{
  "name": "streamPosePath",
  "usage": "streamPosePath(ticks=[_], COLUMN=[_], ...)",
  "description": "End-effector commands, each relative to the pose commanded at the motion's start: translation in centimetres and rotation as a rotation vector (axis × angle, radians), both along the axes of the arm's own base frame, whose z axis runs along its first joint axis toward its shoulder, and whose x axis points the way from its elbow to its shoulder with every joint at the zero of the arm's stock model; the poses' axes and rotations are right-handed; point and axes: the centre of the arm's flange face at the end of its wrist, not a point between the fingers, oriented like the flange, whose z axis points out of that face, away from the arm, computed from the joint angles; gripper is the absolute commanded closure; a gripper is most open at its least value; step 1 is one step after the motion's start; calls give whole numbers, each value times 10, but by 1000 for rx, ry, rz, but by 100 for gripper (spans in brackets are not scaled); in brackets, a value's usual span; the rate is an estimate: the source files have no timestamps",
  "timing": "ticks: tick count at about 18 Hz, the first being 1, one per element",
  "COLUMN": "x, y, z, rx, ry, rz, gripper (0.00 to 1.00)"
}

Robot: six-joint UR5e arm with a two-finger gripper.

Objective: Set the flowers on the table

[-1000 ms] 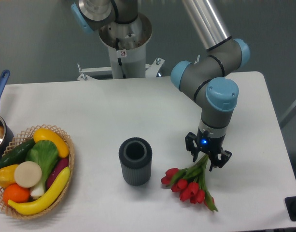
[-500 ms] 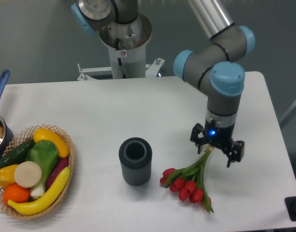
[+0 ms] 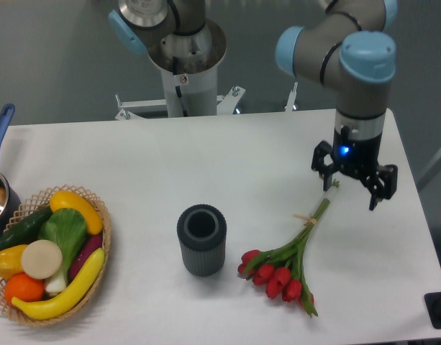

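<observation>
The flowers (image 3: 285,267), a bunch of red tulips with green stems tied near the stem ends, lie flat on the white table (image 3: 227,165), blooms toward the front and stem ends pointing up-right. My gripper (image 3: 353,184) is open and empty, raised well above and right of the stem tips, apart from them.
A dark grey ribbed cylinder vase (image 3: 201,239) stands upright left of the flowers. A wicker basket (image 3: 98,215) of fruit and vegetables sits at the front left. A pot with a blue handle (image 3: 0,133) is at the left edge. The robot base (image 3: 184,57) stands behind the table.
My gripper has let go of the stems and moved up and to the right, away from the flowers. The bunch now lies at rest on the table with its full stems showing.
</observation>
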Motion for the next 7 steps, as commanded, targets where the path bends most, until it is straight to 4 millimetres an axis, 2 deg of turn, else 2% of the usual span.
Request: streamPosePath(ticks=[1,3,5,7], x=[-3,-8,-8,-9], y=[-31,-66,-82,-85], z=[3,5,6,6], rx=[-28,-58,-66,-68], ry=[-11,-14,-5,-3], rz=[-32,-103,-133,-137], gripper=[0,0,0,0])
